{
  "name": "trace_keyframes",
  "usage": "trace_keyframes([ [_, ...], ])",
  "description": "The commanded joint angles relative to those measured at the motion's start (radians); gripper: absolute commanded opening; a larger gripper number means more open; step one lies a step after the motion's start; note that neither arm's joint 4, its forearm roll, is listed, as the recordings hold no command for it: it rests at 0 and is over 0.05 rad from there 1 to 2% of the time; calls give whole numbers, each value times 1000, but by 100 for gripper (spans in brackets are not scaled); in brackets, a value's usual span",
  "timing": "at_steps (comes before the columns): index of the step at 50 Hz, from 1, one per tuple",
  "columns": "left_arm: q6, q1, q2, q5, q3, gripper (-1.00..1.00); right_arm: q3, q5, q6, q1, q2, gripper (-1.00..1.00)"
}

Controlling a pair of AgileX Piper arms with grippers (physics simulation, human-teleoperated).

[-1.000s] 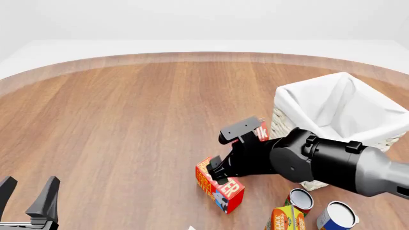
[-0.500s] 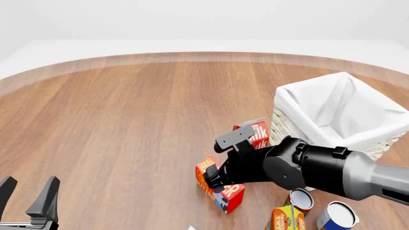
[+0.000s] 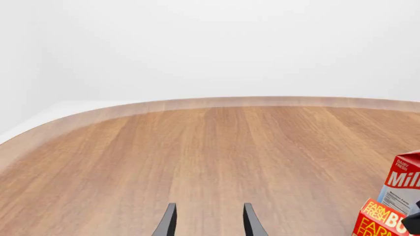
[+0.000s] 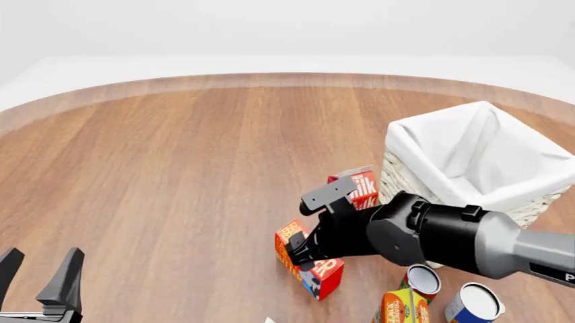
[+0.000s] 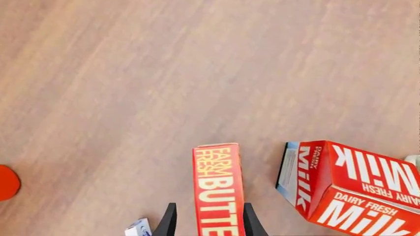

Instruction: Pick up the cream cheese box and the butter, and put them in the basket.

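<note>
Butter [image 5: 219,189] stood on edge near the table's front, left of the milk carton [image 4: 363,188] and basket [image 4: 476,161]. Looked light, stiff, slick-sided; best pinched across its narrow faces. Right gripper [image 5: 206,221] straddled it, fingers spread, not yet closed. Left gripper [image 3: 207,222] parked open, near left.

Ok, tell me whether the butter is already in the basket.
No, the butter stands on the table, outside the basket.

The wooden counter [image 4: 180,168] has a curved far edge. Near its right edge stands the basket [image 4: 476,161]. Just beside it stands a milk carton [image 4: 364,187], with the butter [image 4: 310,266] closer to the near edge. Two cans [image 4: 421,279] [image 4: 472,304] and an orange-yellow carton [image 4: 400,308] sit at the near edge.
</note>
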Motion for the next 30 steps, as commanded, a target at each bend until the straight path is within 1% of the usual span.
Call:
trace_keyframes([
  [1, 0, 0, 0, 0, 0, 100, 1, -2, -6, -9, 7, 100],
  [17, 0, 0, 0, 0, 0, 100, 3, -1, -18, -26, 14, 100],
  [24, 0, 0, 0, 0, 0, 100, 13, -19, -7, -20, 26, 100],
  [30, 0, 0, 0, 0, 0, 100, 17, -25, -9, -25, 32, 100],
])
